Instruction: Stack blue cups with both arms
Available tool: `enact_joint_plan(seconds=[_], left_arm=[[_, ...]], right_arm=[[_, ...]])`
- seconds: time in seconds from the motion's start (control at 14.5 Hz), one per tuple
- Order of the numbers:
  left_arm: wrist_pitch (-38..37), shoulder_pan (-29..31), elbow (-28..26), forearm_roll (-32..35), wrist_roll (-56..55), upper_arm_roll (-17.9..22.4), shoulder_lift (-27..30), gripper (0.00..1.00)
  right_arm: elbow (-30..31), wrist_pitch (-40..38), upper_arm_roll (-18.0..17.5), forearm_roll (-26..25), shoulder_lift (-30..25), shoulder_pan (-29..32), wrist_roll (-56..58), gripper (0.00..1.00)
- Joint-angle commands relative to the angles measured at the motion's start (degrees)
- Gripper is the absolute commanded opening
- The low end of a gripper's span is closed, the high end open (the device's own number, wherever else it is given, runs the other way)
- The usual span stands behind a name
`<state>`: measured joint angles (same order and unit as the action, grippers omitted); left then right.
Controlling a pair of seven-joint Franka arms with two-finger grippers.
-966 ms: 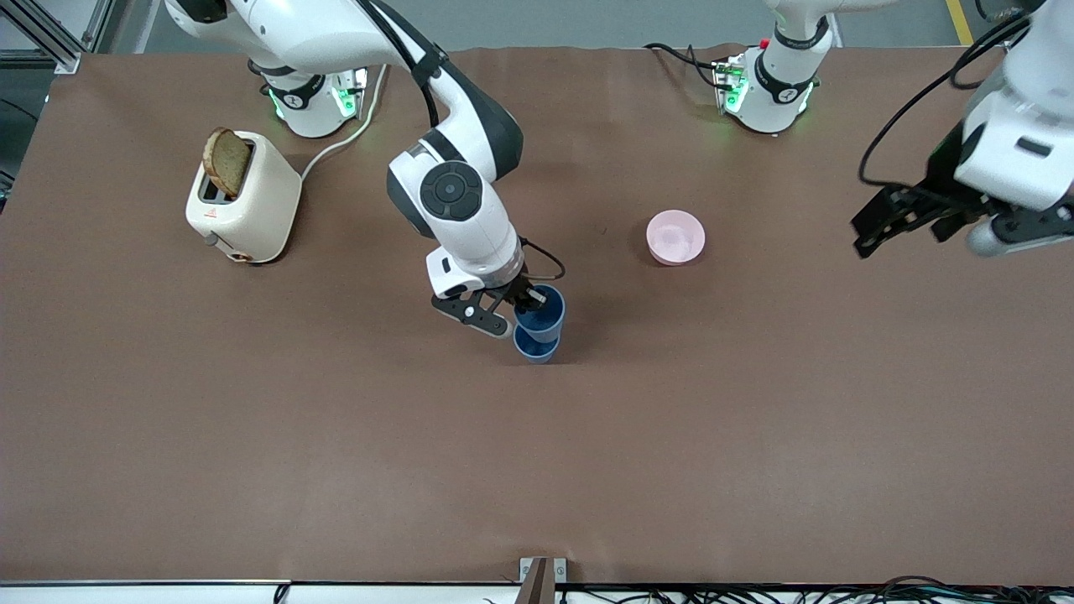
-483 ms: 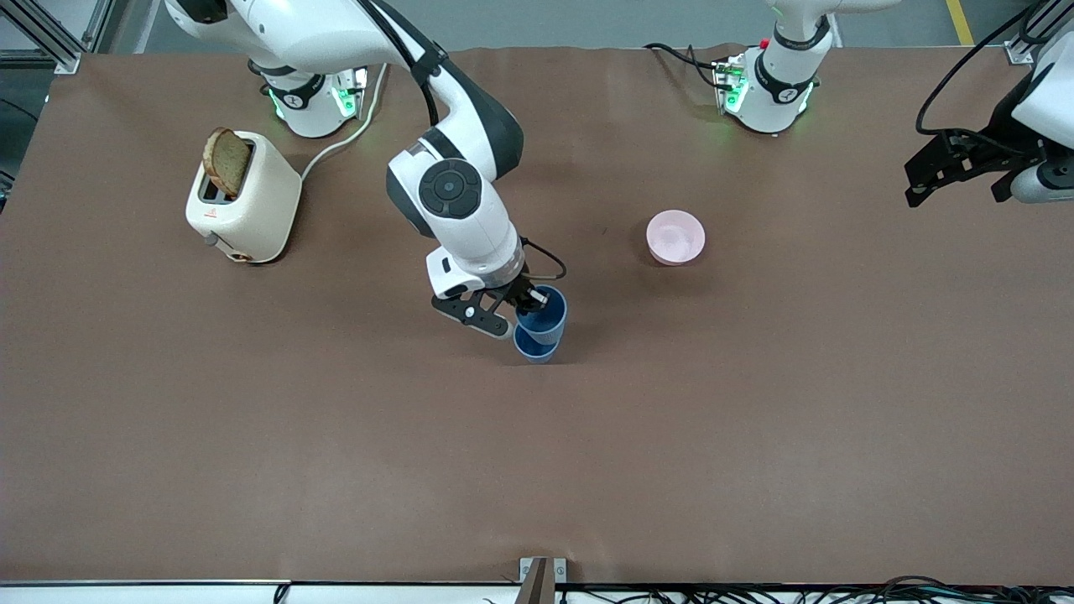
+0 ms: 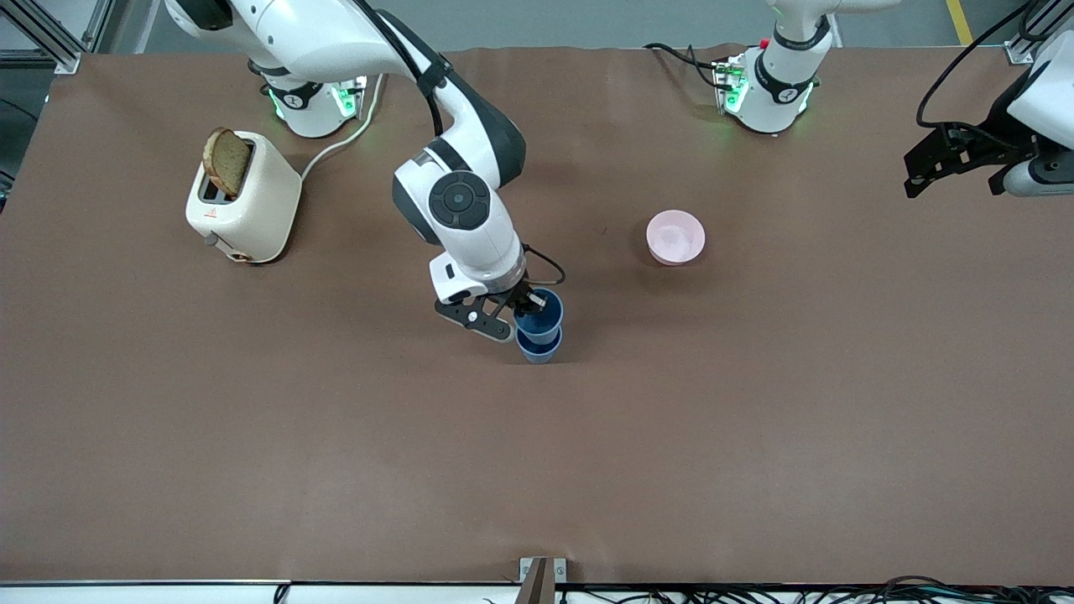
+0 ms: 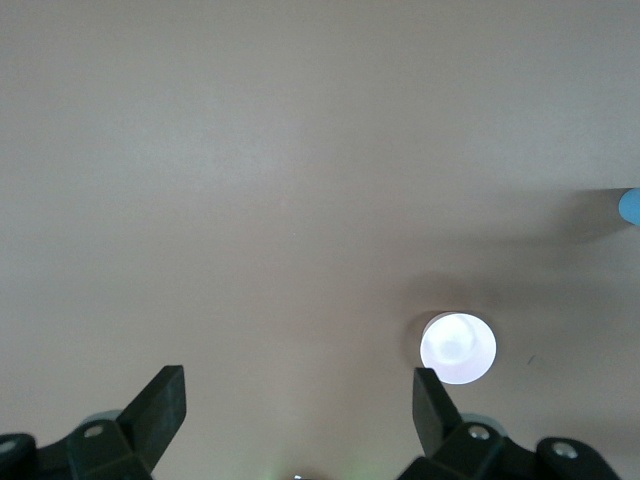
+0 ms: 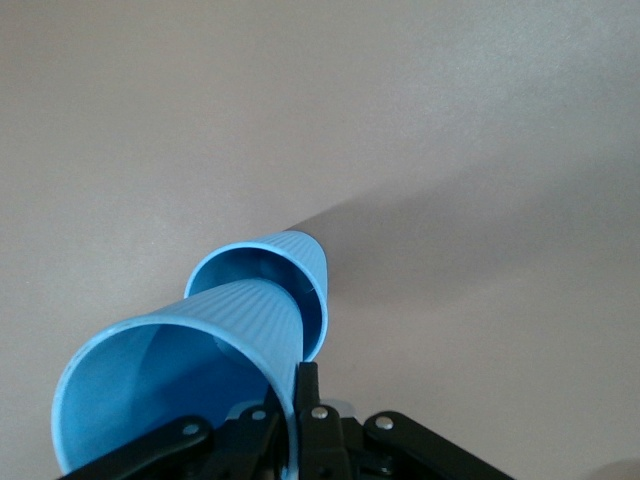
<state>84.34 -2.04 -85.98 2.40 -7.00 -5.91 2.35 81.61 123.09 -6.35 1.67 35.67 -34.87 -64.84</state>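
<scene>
Now the right end effector point(image 3: 520, 320) has sunk a little since half a second ago, pinching the wall of the upper blue cup point(image 3: 539, 314) and lowering it toward the lower blue cup point(image 3: 538, 346), which stands on the surface point(image 3: 336, 453) near its middle. Meanwhile the left end effector point(image 3: 956, 159) has moved aside, waiting with fingers point(image 4: 160, 405) spread above the left arm's end of the surface. Unmoved are the pink bowl point(image 3: 675, 237) and the cream toaster point(image 3: 243, 198) holding a slice of bread point(image 3: 227, 161). Brown covering spans the surface; grey floor shows past its edge.
</scene>
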Motion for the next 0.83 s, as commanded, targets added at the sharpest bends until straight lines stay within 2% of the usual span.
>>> enact_joint_plan(seconds=[0.0, 0.07, 0.14, 0.28, 0.34, 0.55, 0.76], left_arm=[[-0.1, 0.0, -0.9, -0.7, 1.0, 0.5, 1.3, 1.0], [-0.1, 0.2, -0.9, -0.7, 1.0, 0.7, 1.3, 1.0], [-0.1, 0.3, -0.8, -0.7, 1.0, 0.7, 1.3, 1.0], [-0.1, 0.3, -0.8, -0.7, 1.3, 0.7, 1.1, 1.0], [-0.1, 0.2, -0.9, -0.6, 1.4, 0.7, 1.1, 1.0], [-0.1, 0.0, -0.9, -0.6, 1.4, 0.5, 1.1, 1.0], [-0.1, 0.1, -0.7, -0.6, 1.5, 0.5, 0.9, 1.0]], right_arm=[[0.0, 0.0, -0.2, -0.9, 0.1, 0.0, -0.2, 0.02], [0.0, 0.0, -0.2, -0.9, 0.2, 0.1, -0.1, 0.07], [-0.1, 0.0, -0.2, -0.7, 0.2, 0.4, 0.0, 0.3], [-0.1, 0.0, -0.2, -0.9, 0.1, -0.1, -0.7, 0.96], [-0.1, 0.0, -0.2, -0.9, 0.1, 0.0, -0.6, 1.0], [-0.4, -0.2, 0.2, -0.9, -1.0, 0.8, -0.5, 1.0], [-0.1, -5.6, 3.1, -4.1, -8.2, 1.5, -0.4, 1.0]])
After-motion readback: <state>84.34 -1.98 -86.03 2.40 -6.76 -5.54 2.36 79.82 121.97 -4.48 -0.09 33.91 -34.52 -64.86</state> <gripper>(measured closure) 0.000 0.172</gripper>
